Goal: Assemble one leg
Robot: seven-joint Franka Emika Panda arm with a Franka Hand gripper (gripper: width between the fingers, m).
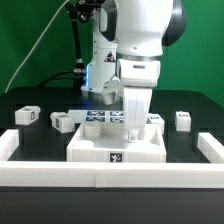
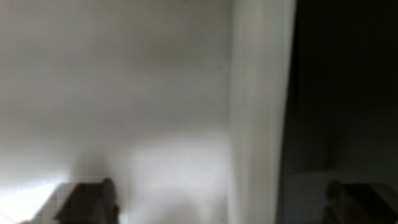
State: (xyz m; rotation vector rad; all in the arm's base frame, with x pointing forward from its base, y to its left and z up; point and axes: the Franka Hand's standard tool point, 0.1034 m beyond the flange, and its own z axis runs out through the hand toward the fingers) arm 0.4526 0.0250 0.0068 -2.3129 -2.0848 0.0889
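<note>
Small white legs with tag markers lie on the black table: one (image 1: 28, 115) at the exterior view's left, one (image 1: 63, 121) beside it, one (image 1: 183, 120) at the right. The large white tray-like tabletop (image 1: 100, 146) lies in the middle. My gripper (image 1: 134, 127) points down over the tabletop's far right part, close to its surface. In the wrist view the gripper (image 2: 224, 205) is open, with the dark fingertips (image 2: 86, 202) wide apart. The blurred white tabletop (image 2: 125, 90) fills most of that view, and its edge runs between the fingers. No leg shows there.
White border rails run along the front (image 1: 110, 177), left (image 1: 10, 146) and right (image 1: 211, 150). The marker board (image 1: 100, 117) lies behind the tabletop. A further small white part (image 1: 154, 119) sits just to the right of the gripper. The robot's base stands at the back.
</note>
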